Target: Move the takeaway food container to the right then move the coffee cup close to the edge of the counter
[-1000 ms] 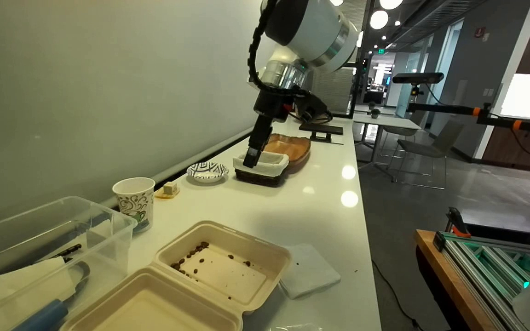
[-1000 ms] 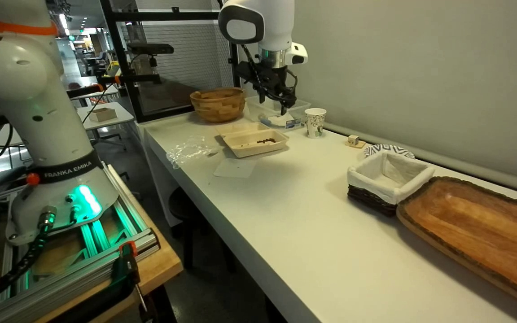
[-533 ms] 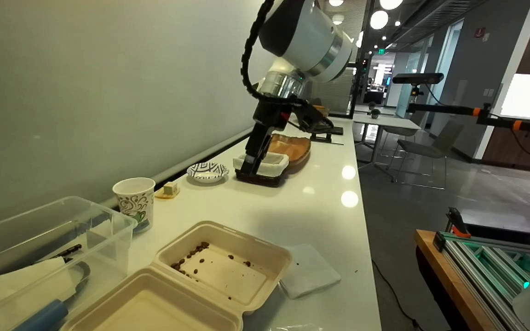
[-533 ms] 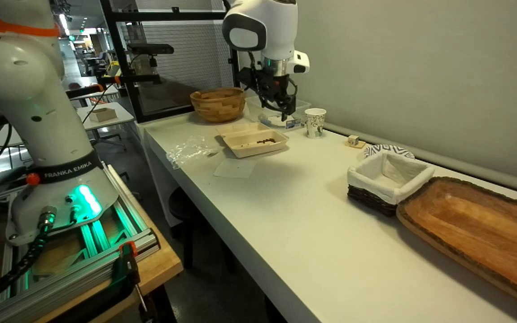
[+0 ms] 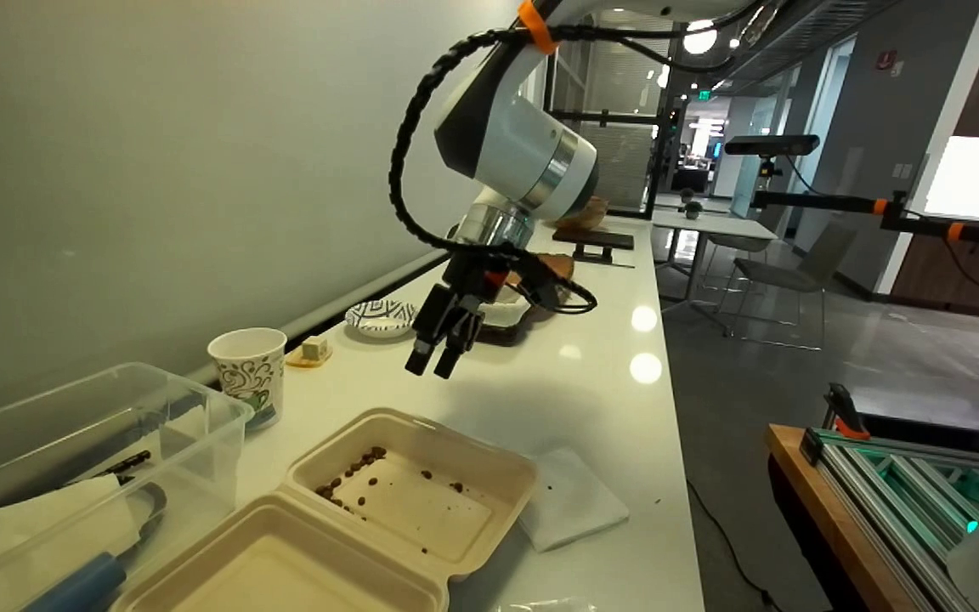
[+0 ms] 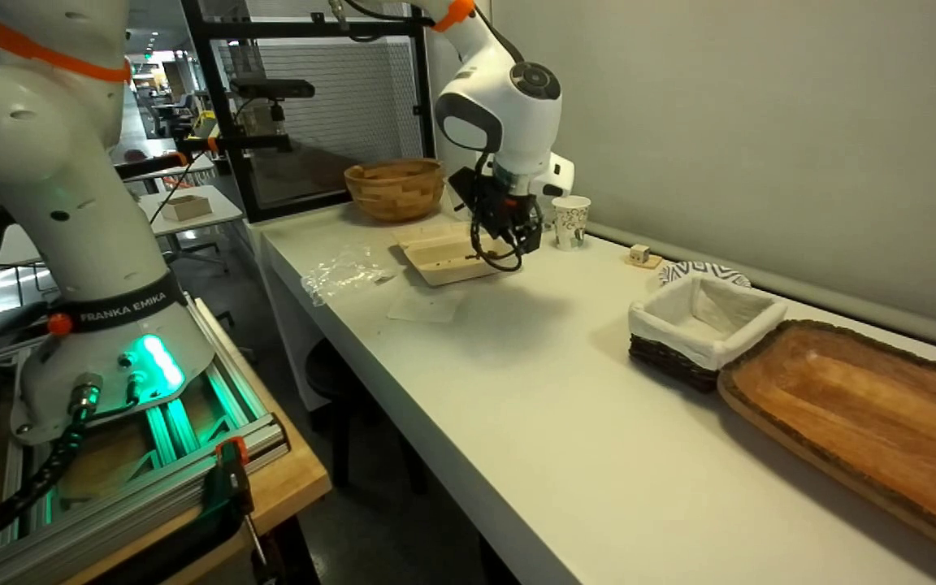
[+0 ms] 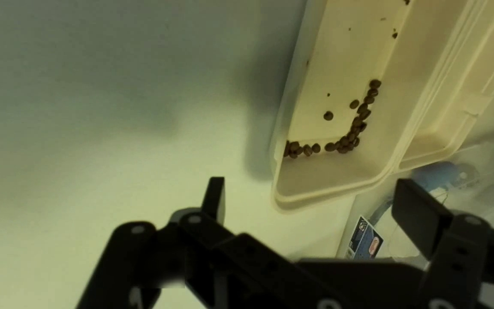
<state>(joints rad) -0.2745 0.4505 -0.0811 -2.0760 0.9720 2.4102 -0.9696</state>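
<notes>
The takeaway food container (image 5: pixel 443 510), a beige clamshell with dark beans in one half, lies open on the white counter (image 5: pixel 600 399). It also shows in the other views (image 6: pixel 452 264) (image 7: pixel 341 56). The coffee cup (image 5: pixel 250 374), white with swirl marks, stands upright near the wall beside the plastic tub; it is also in an exterior view (image 6: pixel 571 221) but not in the wrist view. My gripper (image 5: pixel 431 364) is open and empty above the counter, beyond the container's bean-holding half. In the wrist view, a container corner appears between and ahead of the spread fingers (image 7: pixel 311 197).
A clear plastic tub (image 5: pixel 222 459) stands beside the container and cup. A napkin (image 5: pixel 579 501) and crinkled plastic wrap (image 6: pixel 346 272) lie near the container. A small block (image 5: pixel 314 348), patterned bowl (image 5: pixel 383 319), lined basket (image 6: pixel 679 357) and wooden tray (image 6: pixel 866 406) line the wall side.
The arm has come down and the gripper has turned, so both fingers now show apart. It has moved closer to the container and cup, which have not moved.
</notes>
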